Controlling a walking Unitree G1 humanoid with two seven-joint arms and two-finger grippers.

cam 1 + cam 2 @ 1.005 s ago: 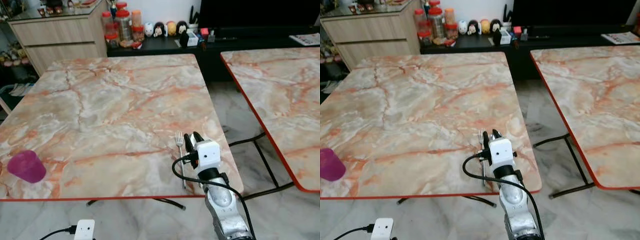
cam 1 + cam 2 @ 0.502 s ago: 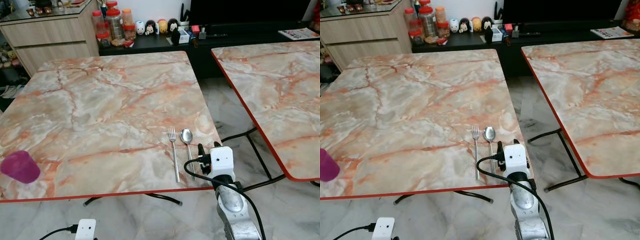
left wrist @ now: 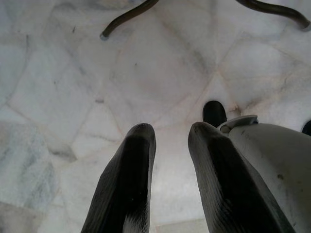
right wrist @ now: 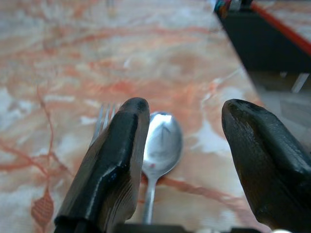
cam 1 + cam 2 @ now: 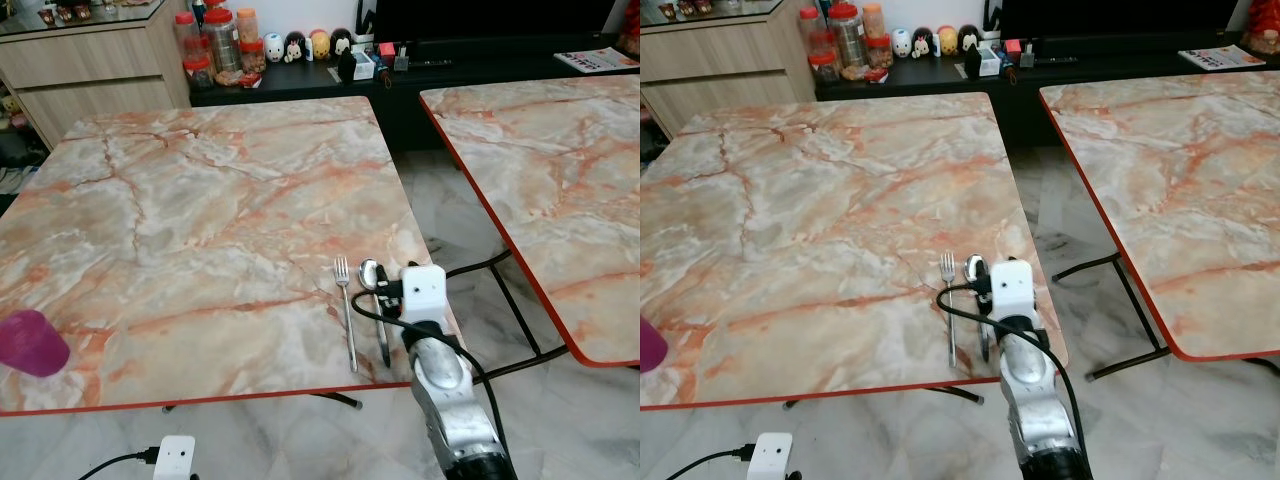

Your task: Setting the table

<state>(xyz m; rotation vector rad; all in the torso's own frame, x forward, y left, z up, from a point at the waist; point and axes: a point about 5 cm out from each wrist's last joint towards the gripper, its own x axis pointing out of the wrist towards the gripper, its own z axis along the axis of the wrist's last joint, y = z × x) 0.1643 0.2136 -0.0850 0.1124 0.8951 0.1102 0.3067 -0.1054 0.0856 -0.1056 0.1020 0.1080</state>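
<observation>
Hovering at the lower centre, the right gripper (image 4: pixel 182 145) is seen spread wide over the spoon (image 5: pixel 372 290), gripping nothing. Beside it the fork (image 5: pixel 346 310) is laid on the marble table (image 5: pixel 200 210). Pink cup (image 5: pixel 30 342) sits far left; left gripper (image 3: pixel 167 160) is parted, idle.

A second marble-topped table (image 5: pixel 560 190) stands to the right of the right gripper (image 4: pixel 189 109), a strip of pale tiled floor (image 5: pixel 450 215) between them, its black legs (image 5: pixel 520 310) just beside the gripper. Far ahead of the gripper a low black console (image 5: pixel 450 80) carries a row of small figurines (image 5: pixel 305 45) and red-lidded jars (image 5: pixel 215 45); a magazine (image 5: pixel 598 58) lies at its right end. A wooden cabinet (image 5: pixel 90 65) stands ahead and well to the left. Behind the gripper, to its left, is a small white box (image 5: pixel 174 458) with a black cable.
</observation>
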